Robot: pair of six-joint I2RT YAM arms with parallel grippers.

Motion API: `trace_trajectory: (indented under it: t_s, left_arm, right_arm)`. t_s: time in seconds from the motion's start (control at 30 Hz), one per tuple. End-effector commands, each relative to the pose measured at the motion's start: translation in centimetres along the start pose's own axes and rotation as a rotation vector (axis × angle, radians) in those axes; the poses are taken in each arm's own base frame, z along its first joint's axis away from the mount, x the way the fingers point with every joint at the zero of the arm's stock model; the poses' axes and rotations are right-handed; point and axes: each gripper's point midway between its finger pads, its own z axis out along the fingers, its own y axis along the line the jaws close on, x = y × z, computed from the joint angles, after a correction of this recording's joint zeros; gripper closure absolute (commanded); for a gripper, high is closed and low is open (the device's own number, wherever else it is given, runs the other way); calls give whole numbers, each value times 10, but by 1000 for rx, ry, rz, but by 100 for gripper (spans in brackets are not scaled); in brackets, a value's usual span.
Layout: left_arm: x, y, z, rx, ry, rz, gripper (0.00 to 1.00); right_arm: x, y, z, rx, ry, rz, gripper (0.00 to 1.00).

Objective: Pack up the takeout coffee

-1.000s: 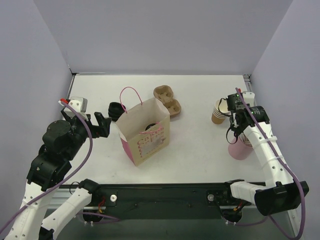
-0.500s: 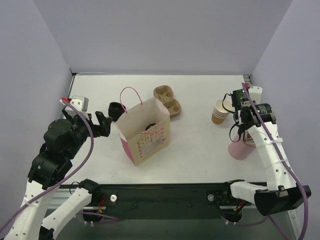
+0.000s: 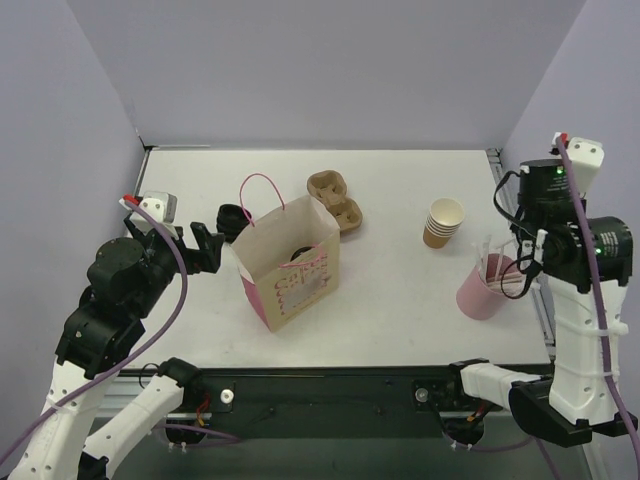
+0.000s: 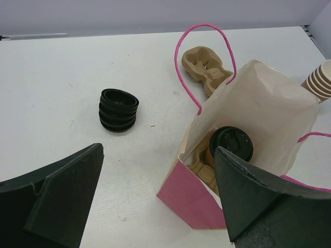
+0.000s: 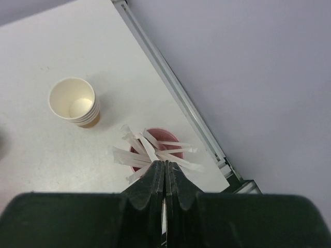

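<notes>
Your coffee sits upright, lid up, down inside the paper bag, a bit left of centre in the overhead view. Your left gripper hangs wide apart just left of the bag, so that arm's way nearer. Your right gripper is pinched tight over the pink cup of wrapped sticks at the right edge, well apart from the bag. Can't tell if it's caught one.

White table, plain lavender walls on three sides, metal rail at right edge, even light
</notes>
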Motion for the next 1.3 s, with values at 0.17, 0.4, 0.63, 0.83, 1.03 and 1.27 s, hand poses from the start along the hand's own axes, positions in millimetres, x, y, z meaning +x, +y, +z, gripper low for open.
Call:
trace_trajectory:
  t_s: [0.17,0.4,0.63,0.83,1.03,1.27]
  left_arm:
    - [-20,-5,-1,24,-69,0,3]
    - [-15,-4,-2,16,-51,-13,3]
    - [-17,-5,-2,17,-47,-18,3]
    - [-16,-3,-3,5,-34,-20,3]
    - [-19,0,-7,-10,-45,-24,3]
    - [-20,0,-6,-10,-44,-22,3]
  right_arm:
    - [-42,-21,-50,-106,-149,144,100]
    - [-97,26,-82,-434,-321,294,100]
    - [-103,139,-108,-800,-281,181,100]
    - [-92,225,-168,-1036,-263,35,100]
    - [-63,268,-203,-1179,-189,-37,100]
    - [-46,277,-223,-1224,-154,-46,100]
